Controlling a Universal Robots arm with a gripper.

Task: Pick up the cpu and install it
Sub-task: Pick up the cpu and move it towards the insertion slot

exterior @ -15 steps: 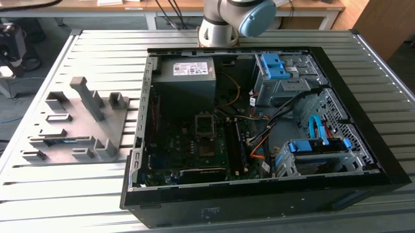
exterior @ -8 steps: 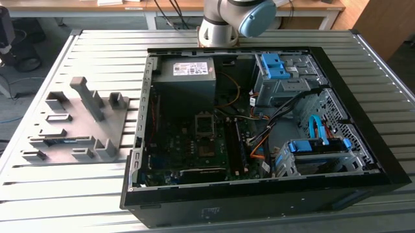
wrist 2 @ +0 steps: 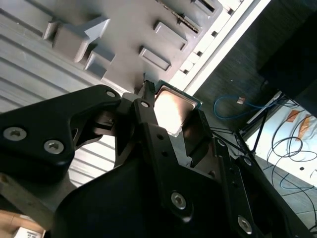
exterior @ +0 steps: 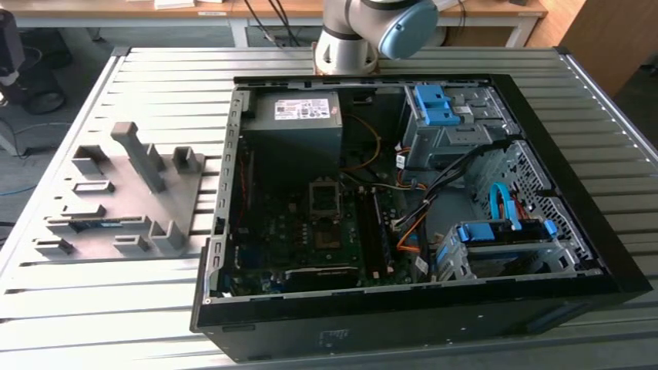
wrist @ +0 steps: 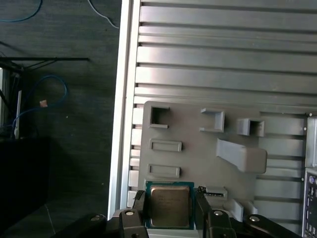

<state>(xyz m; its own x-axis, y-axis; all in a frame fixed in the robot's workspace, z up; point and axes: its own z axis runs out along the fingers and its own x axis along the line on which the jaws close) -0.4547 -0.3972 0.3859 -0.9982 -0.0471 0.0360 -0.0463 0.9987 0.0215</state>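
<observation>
The cpu [wrist: 170,206] sits pinched between the two black fingers [wrist: 139,210] of the gripper [wrist: 171,214], its pale metal top facing both wrist cameras; in the second wrist view the cpu [wrist 2: 172,110] catches a bright glare. The fingers press on two opposite edges of the chip. It hangs over the grey holder tray [wrist: 277,188], above the part of the tray closest to the table's edge, with dark floor beyond that edge. In the exterior view the tray [exterior: 129,202] lies on the slatted table [exterior: 154,85] near its edge on the exterior view's left, just beside the open computer case [exterior: 411,307], where the dark socket [exterior: 323,196] lies below the grey power-supply box [exterior: 298,127]
</observation>
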